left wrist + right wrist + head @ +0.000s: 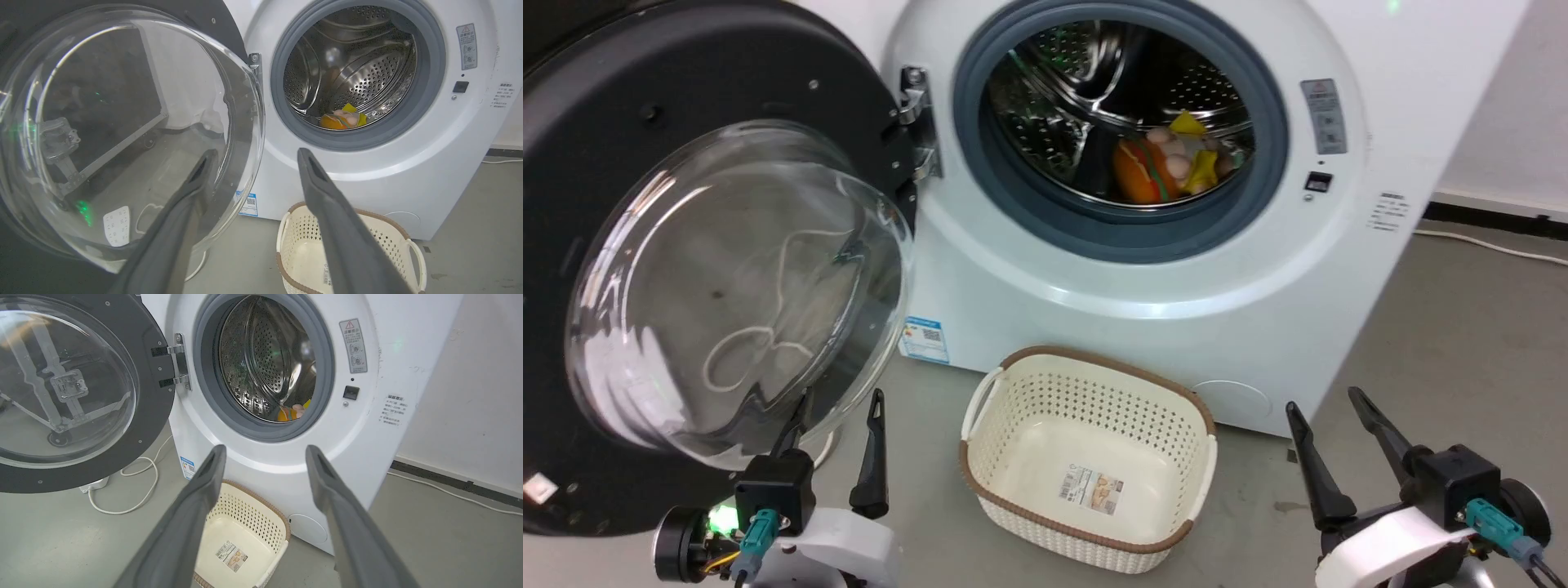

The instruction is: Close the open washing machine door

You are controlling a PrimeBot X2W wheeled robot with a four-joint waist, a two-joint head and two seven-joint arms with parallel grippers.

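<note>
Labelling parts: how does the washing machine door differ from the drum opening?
The washing machine door is black-framed with a bulging clear glass bowl; the drum opening is grey-ringed with perforated steel inside. The door stands swung open on its hinge; the drum opening sits in the washer's front. Both are round.

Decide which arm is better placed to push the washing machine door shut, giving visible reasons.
Left: the left jaws stand open beside the washing machine door; the right jaws are to the right of the basket, farther off.

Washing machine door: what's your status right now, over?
Left gripper open, empty. Right gripper open, empty. Washing machine door swung wide open. Laundry basket on floor ahead.
</note>
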